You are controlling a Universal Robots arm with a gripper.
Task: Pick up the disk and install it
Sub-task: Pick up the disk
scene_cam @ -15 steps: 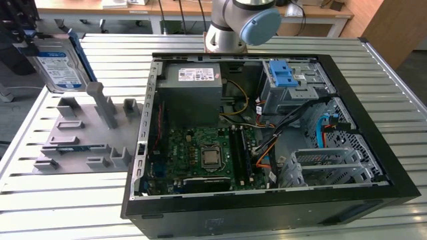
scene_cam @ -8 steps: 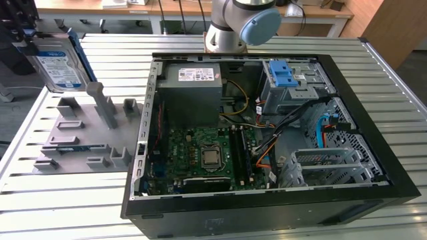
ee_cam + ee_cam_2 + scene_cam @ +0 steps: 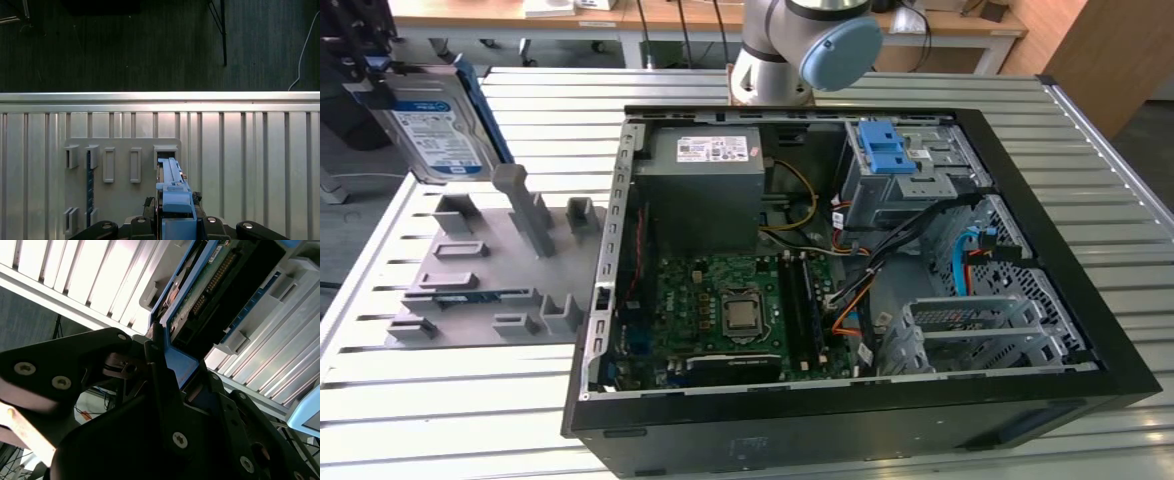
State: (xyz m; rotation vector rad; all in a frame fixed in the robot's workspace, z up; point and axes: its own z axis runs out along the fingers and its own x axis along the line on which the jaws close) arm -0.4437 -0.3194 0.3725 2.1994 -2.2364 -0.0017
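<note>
Pinched by the fingers (image 3: 162, 390) only at its blue carrier end, the disk (image 3: 438, 130) hangs above the grey fixture block (image 3: 480, 270) by an edge of the tabletop (image 3: 454, 420) and may twist loose and drop.

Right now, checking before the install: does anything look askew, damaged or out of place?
Nothing stands out. The flat silver hard drive in its blue plastic carrier hangs upright in the gripper, over the grey plastic fixture block; no damage shows.

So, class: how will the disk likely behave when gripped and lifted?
Probably stiff: the disk stands flat and upright in the hand. Likely heavy for its size, given its metal body. Its smooth blue carrier may slip.
</note>
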